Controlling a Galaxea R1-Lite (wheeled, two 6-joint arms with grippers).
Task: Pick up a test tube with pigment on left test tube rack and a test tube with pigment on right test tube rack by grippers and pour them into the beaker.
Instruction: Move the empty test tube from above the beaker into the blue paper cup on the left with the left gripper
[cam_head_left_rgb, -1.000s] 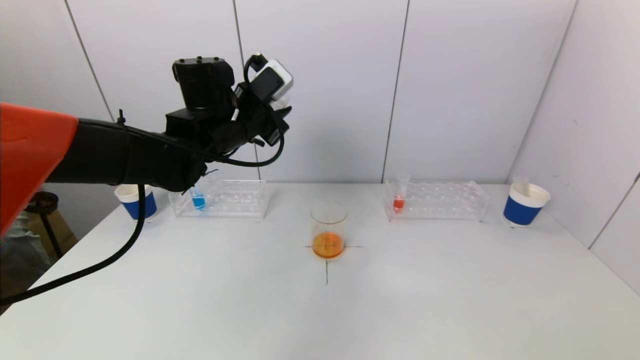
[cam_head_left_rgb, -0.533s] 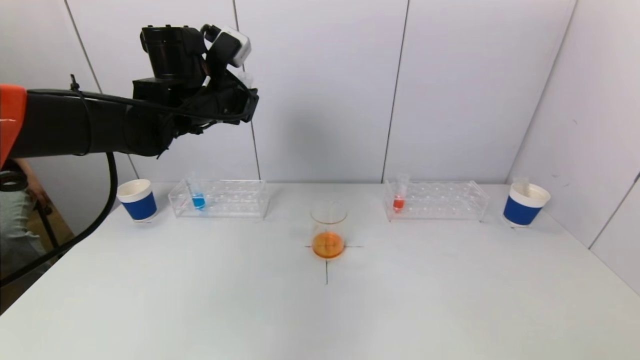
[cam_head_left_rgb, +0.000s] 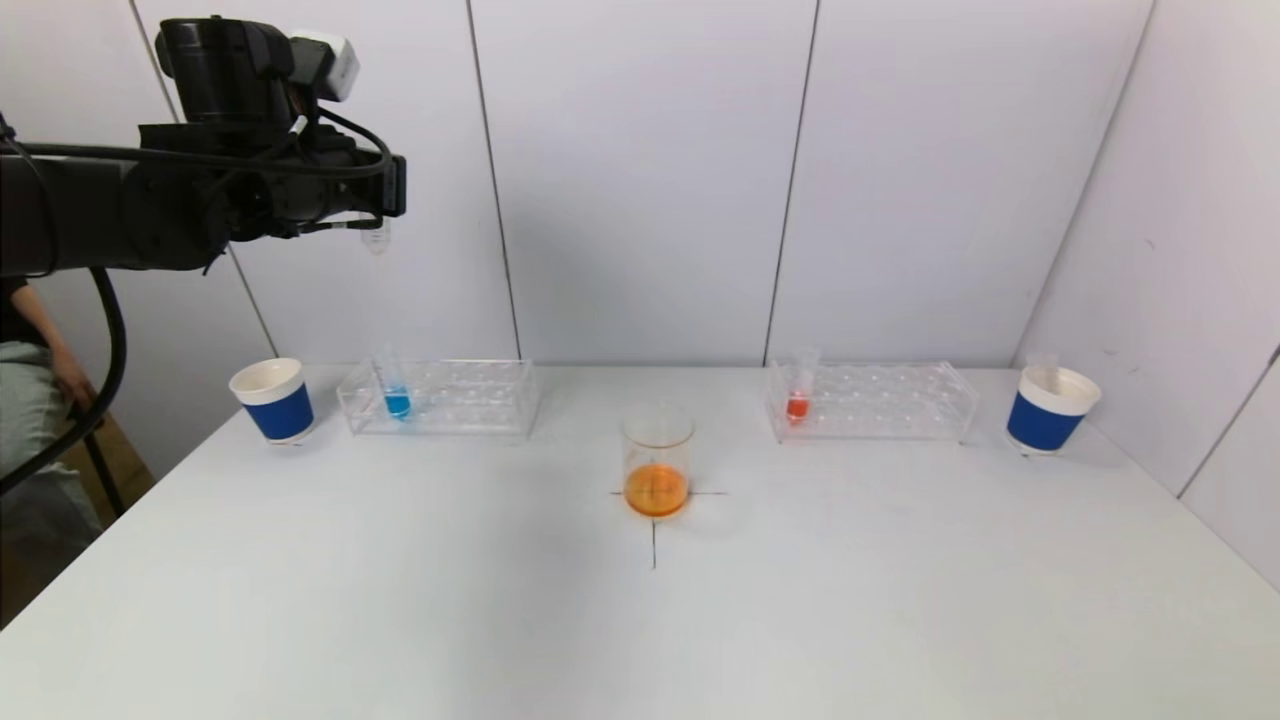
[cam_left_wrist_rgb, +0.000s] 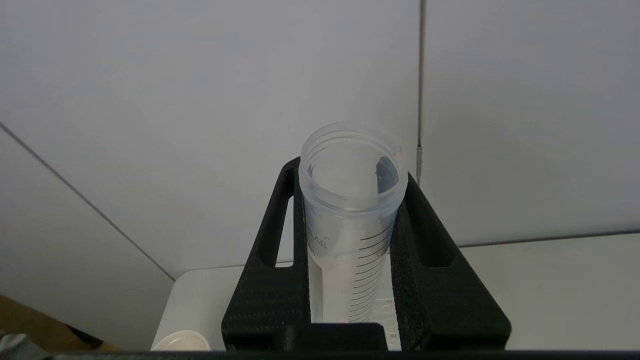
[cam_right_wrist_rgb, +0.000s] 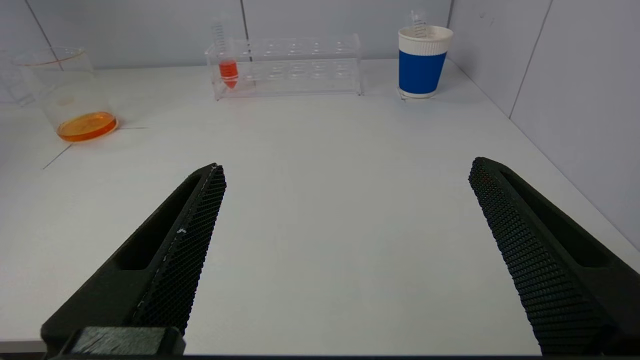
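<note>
Head view: left gripper clamped on emptied test tube, raised upright above left test tube rack near blue paper cup, likely for discard; right gripper spread apart low over counter, beaker centred.

Beaker stood mid-table, btwn two racks behind it: left rack w/ one tube, right rack w/ another. A cup sat left of left rack, 2nd cup right of right rack.
</note>
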